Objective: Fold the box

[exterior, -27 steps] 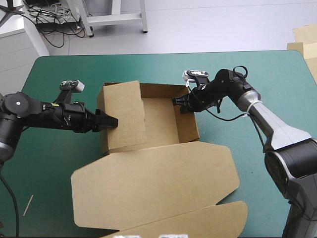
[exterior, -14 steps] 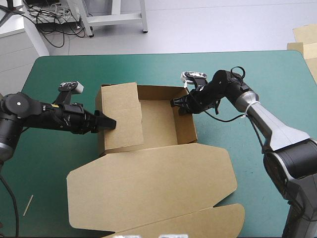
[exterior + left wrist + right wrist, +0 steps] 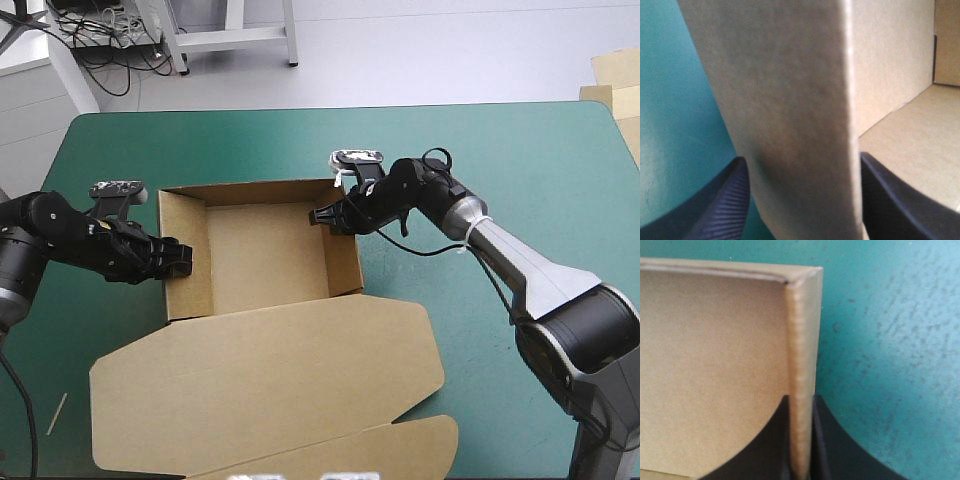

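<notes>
The right gripper [image 3: 800,399] is all but closed on the right wall of the brown box [image 3: 265,255], close to the box's far right corner. One black finger [image 3: 771,440] lies against the wall's inner face and the other against its outer face, with the board's top edge pinched between them. The left gripper [image 3: 802,162] sits astride the box's left wall, about midway along it. Its fingers [image 3: 715,210] stand apart, one outside the box over the teal-green cover [image 3: 500,140] and one inside over the floor. The thin wall does not fill the gap, and they do not yet press on it. The box lies between the two grippers as an open tray, walls raised and floor bare. From its near wall the lid [image 3: 270,385] spreads flat over the cover; it is broad, with slanted corners and a rounded flap at its near edge.
</notes>
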`<move>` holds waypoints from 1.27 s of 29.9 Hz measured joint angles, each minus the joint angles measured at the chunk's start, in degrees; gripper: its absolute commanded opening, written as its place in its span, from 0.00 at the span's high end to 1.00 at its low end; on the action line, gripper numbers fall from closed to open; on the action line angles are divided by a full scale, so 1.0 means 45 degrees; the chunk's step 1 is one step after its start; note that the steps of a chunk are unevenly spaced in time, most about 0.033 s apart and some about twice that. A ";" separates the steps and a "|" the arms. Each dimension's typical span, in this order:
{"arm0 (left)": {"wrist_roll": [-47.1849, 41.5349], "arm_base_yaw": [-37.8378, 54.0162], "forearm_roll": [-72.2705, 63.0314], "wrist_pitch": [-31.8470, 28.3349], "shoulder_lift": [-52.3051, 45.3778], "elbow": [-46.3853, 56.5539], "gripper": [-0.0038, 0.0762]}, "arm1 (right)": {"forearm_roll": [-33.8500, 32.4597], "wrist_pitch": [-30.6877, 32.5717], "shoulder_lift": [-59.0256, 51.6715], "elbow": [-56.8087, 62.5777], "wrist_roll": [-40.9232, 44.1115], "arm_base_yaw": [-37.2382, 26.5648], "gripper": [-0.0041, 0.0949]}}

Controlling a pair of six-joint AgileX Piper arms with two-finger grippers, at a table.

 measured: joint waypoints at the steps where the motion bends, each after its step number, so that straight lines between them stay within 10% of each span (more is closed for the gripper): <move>1: -0.0129 -0.0084 0.0128 -0.0053 0.0000 0.0000 0.55 | -0.0015 -0.0027 0.0000 0.0000 0.0033 0.0067 0.98; 10: -0.1685 -0.1531 0.2857 -0.0739 0.0008 0.0012 0.96 | -0.0373 -0.0079 -0.0009 -0.0011 0.0614 0.0363 0.98; 28: -0.3690 -0.4348 0.3515 -0.1297 0.3186 -0.2671 0.96 | -0.6270 0.4076 -0.2713 -0.0016 0.3906 -0.0136 0.98; 38: -0.4345 -0.5686 0.3898 -0.1345 0.5732 -0.3422 0.96 | -0.7103 0.5210 -0.1782 -0.0016 0.4359 -0.0324 0.98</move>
